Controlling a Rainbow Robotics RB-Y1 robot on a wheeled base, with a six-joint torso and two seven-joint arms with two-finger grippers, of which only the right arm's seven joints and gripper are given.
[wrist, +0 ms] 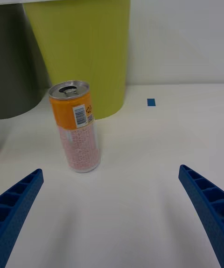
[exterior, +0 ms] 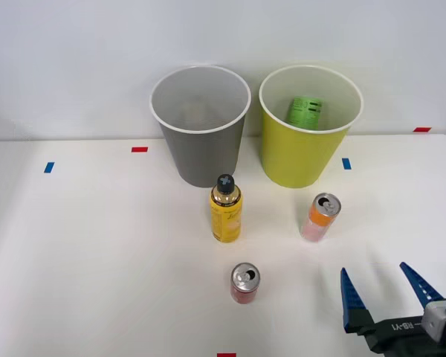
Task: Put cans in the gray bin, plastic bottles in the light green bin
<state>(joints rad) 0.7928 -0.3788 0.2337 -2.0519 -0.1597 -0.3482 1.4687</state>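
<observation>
A broad white table is carrying the scene, with two large round tapered wastebaskets standing side by side at its far edge against a pale wall: the gray bin with a white rim on the left and the matching yellow-green bin on the right, just beside it. Inside the yellow-green bin a bottle with a bright green printed label is lying against the wall. Nearer, in front of the gray bin, a stubby yellow-amber plastic bottle with a black cap is standing upright. To its right, in front of the yellow-green bin, a slim orange-pink drink can with a silver pull-tab top is standing upright, while a short red can is sitting nearer still, toward the table's near edge. The robot's right gripper is hovering at the near right, its blue ribbed fingers spread wide apart and holding nothing, pointing toward the orange-pink can. Small blue and red tape marks are dotting the tabletop.
</observation>
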